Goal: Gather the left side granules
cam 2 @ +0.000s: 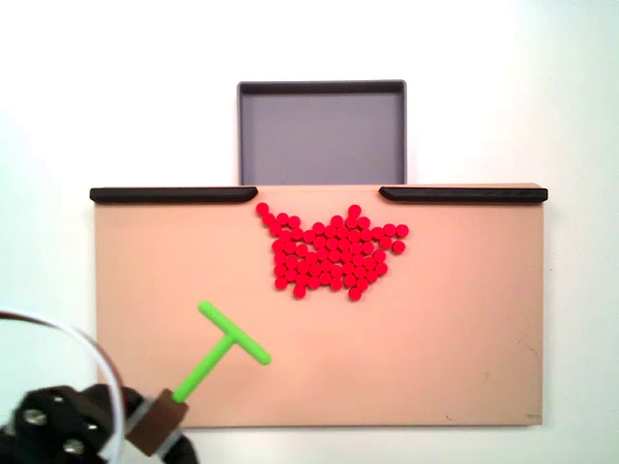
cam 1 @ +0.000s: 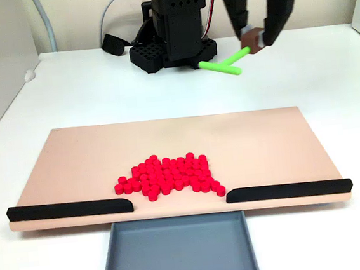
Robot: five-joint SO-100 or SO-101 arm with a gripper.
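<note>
1. The green T-shaped plastic pusher is held clamped by its brown block in the fingers, raised clear of the beige board.
2. The tiny red cylindrical granules are seen clustered mid-board, just before the gap between the black strips.
3. The crossbar should be lowered flat behind stragglers and swept gently.

Granules on board (beside tray, between strips)

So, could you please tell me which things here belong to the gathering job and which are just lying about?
Job:
granules
green T-shaped pusher, held in the gripper
board
grey tray

Lying about:
black object by the base
white cable
</note>
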